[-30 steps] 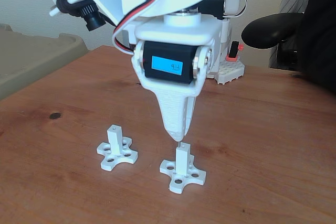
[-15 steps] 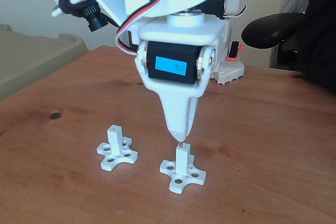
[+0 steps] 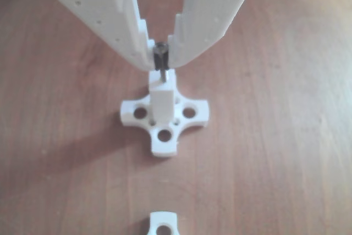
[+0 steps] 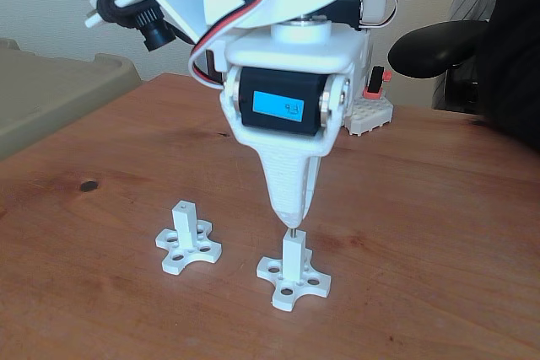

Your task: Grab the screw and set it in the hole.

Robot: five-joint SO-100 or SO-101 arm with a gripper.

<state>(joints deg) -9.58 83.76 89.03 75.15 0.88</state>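
I see the gripper [image 3: 161, 59] clamped on the screw [image 3: 161, 58], pinching its dark head, shank pointing down. Screw tip meets the post [image 3: 163, 103] top at the hole [image 4: 292, 237]; can't tell how deep it sits. In the fixed view that post stands near the table's [image 4: 439, 233] front edge, second post [image 4: 186, 238] to its left.

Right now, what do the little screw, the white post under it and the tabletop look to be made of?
The screw looks like metal: dark head, thin grey shank. The post seems matte white plastic, perhaps printed. The table looks like reddish-brown wood with visible grain, possibly veneer.
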